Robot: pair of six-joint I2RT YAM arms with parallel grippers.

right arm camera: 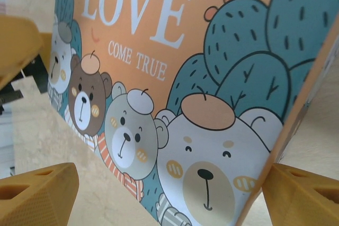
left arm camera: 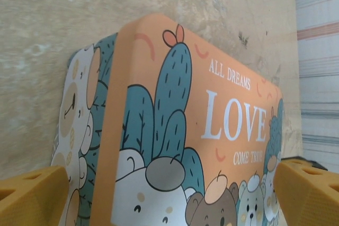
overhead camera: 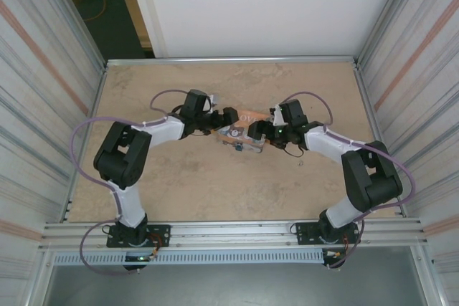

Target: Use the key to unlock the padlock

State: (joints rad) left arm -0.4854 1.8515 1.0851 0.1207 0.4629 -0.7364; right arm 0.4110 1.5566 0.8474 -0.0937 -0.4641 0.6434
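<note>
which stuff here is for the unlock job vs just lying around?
Job: LOVE tin; padlock, likely the small dark bit at its near edge; left gripper; right gripper.
Lying about: speck on the table, too small to identify.

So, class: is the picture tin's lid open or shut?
Shut: the orange lid sits flush over the tin; no gap shows along the edges in view.

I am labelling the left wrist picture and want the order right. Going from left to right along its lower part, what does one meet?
Yellow finger at the lower left → orange LOVE tin → yellow finger at the lower right.
</note>
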